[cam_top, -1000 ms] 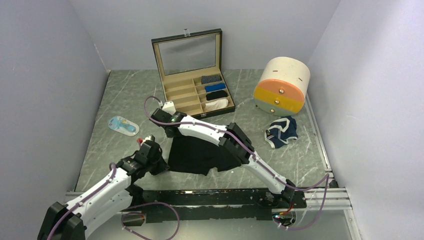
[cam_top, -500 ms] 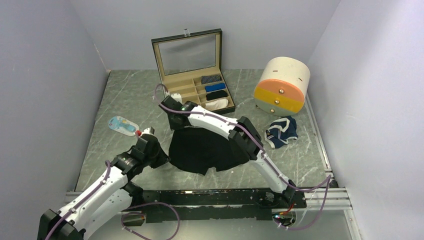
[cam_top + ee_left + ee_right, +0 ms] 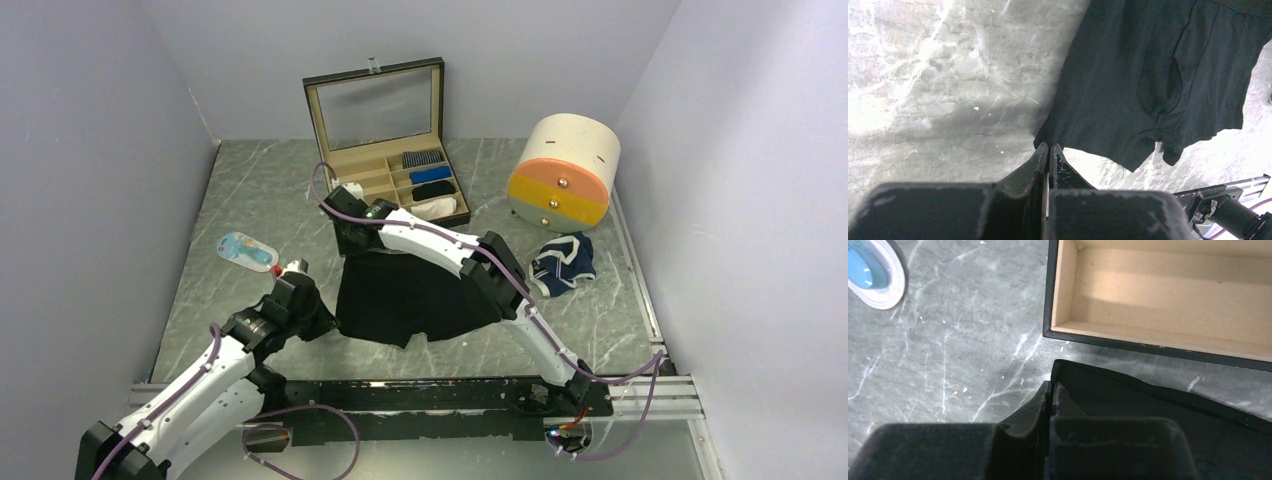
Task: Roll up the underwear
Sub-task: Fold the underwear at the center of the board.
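Blue and white thing [image 3: 246, 250]: It lies flat on the surface [image 3: 250, 180], far to the left and well apart from the cloth. I think it is only a worry if I swing the left arm [image 3: 200, 385] out wide.

Left jaws: They are pressed together on the near left corner of the black underwear [image 3: 1148, 75]. Only a tiny bit of cloth sits in the pinch. If I tug too hard, I think the corner will slip out and flop back down.

Right jaws: They are pressed together on the far left corner, right at the thick edge band. The open box [image 3: 1148, 345] is just beside them. If I push away from me, I could bump the box and shove it.

Black underwear: It lies spread out in the middle of the surface, with the right arm [image 3: 440, 255] reaching over it. The near edge looks a bit bunched. If my two pinches move at different speeds, I think the roll will come out crooked or loose. The arm could also drag the cloth if it dips low. I cannot tell if it touches now.

Navy underwear [image 3: 563, 263]: It sits in a crumpled heap on the right, near the round drawers [image 3: 563, 170]. It is not rolled yet. Its folds are tangled, so finding a good corner may be hard.
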Action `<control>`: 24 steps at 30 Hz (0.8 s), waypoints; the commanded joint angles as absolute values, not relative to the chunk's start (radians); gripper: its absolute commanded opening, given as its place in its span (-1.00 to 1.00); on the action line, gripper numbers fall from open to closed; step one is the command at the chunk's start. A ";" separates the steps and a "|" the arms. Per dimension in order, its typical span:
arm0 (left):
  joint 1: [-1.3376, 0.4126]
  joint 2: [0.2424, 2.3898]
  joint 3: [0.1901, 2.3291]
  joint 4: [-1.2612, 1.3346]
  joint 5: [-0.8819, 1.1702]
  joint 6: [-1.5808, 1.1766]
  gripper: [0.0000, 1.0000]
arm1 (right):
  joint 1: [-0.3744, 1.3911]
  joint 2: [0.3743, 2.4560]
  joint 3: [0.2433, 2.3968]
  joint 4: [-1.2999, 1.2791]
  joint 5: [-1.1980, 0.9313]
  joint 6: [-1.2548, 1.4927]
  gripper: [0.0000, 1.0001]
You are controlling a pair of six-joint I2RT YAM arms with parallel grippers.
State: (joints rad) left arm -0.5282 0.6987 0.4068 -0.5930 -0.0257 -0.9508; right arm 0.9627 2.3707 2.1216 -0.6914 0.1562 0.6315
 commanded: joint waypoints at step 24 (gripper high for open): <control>-0.831 1.087 0.659 -0.011 0.200 -0.936 -0.90 | 0.547 1.846 1.307 -0.112 -0.457 0.579 -1.00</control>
